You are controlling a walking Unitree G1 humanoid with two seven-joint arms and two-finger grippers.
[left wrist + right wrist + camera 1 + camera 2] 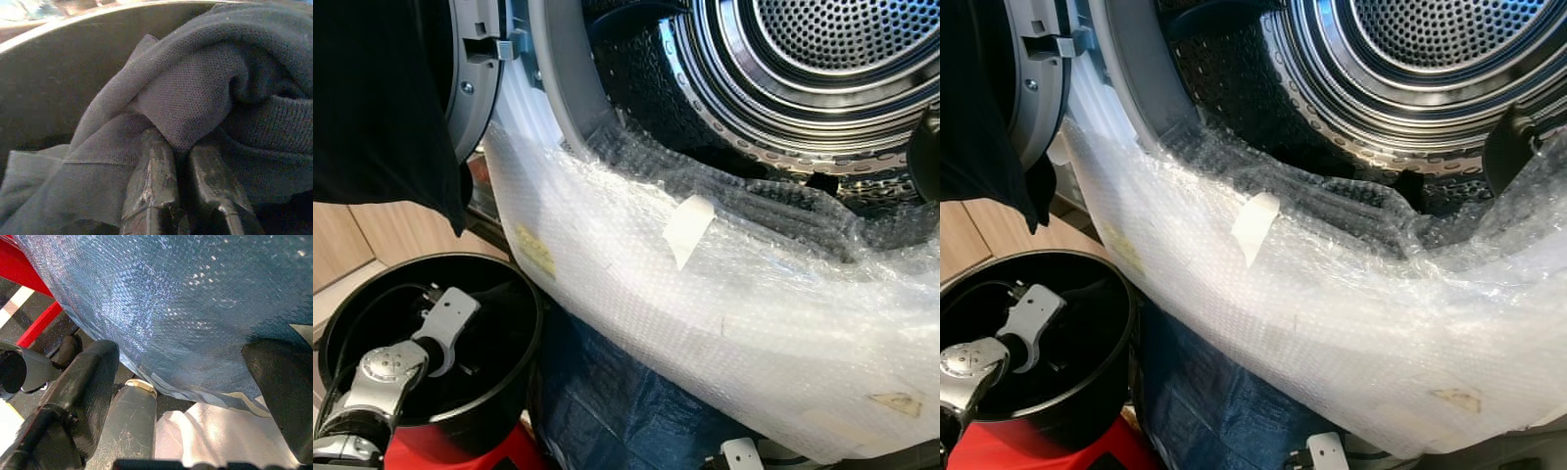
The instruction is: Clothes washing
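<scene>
A black bucket (514, 377) stands on a red stand at the lower left, below the washing machine's open drum (822, 59). My left arm (386, 372) reaches down into the bucket. In the left wrist view my left gripper (182, 181) is shut on a fold of a dark grey knitted garment (205, 88) lying against the bucket's inner wall. My right gripper (186, 396) hangs low in front of the machine, open with nothing between its fingers (88, 391), facing a blue sheet (186, 298).
Bubble wrap (705, 294) covers the machine's front lip below the drum opening, with a strip of tape (687, 230) on it. A black cloth (372, 98) hangs at the upper left beside the grey door frame (475, 78). The blue sheet (607, 411) lies under the wrap.
</scene>
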